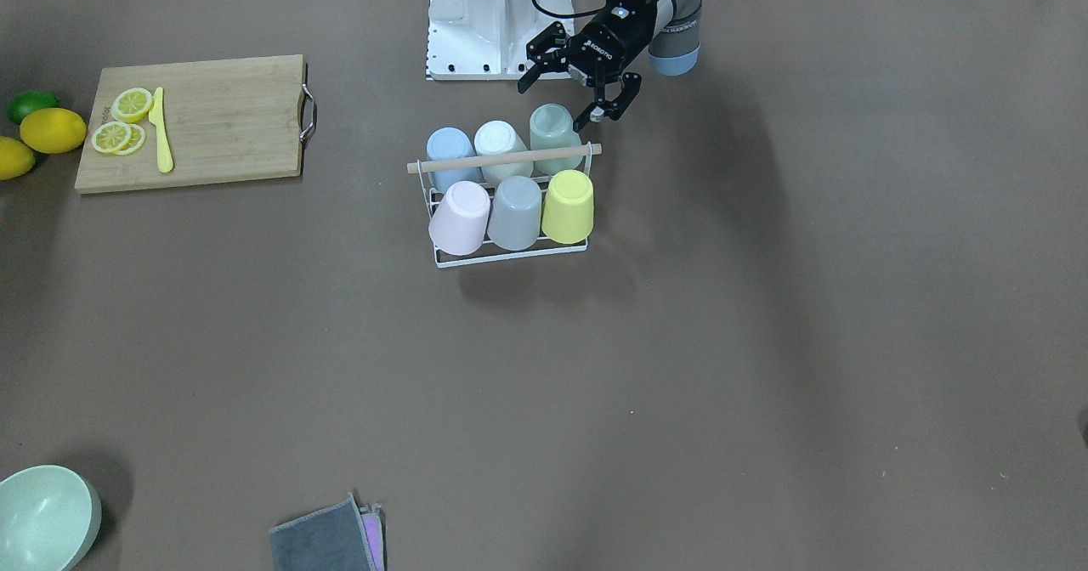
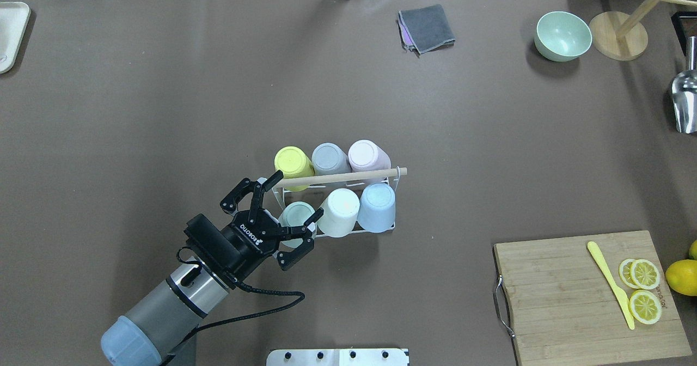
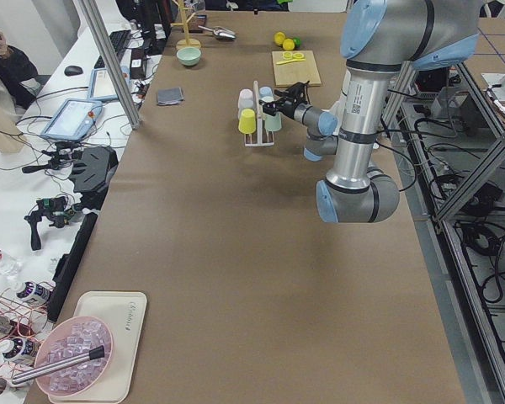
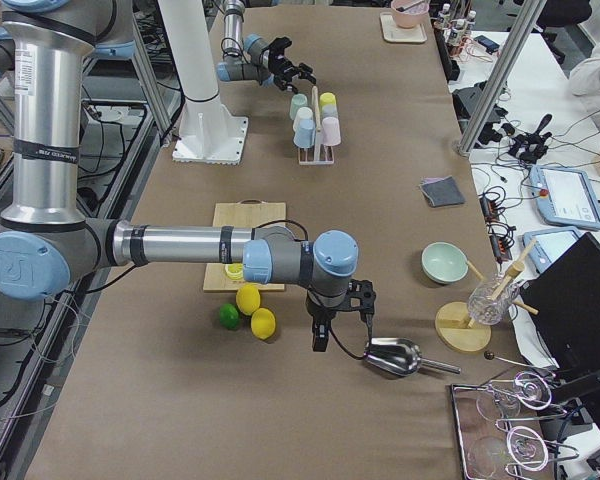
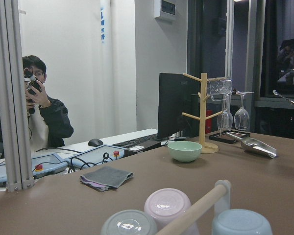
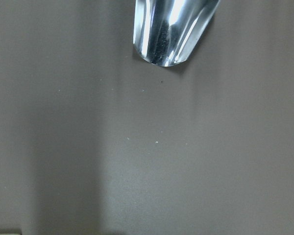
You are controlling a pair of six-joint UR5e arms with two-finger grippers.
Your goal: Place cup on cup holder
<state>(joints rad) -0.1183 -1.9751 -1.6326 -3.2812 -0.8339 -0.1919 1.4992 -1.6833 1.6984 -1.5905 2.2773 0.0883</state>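
The white wire cup holder with a wooden rod handle stands mid-table, also in the overhead view. Six cups sit upside down on it: yellow, grey, pink, mint, white and blue. My left gripper is open and empty, its fingers spread above the mint cup at the rack's corner nearest the robot. The right gripper shows only in the exterior right view, beside a metal scoop; it is open.
A cutting board with lemon slices and a yellow knife lies at the near right, lemons beside it. A mint bowl, a wooden stand, folded cloths and the scoop stand along the far and right edges.
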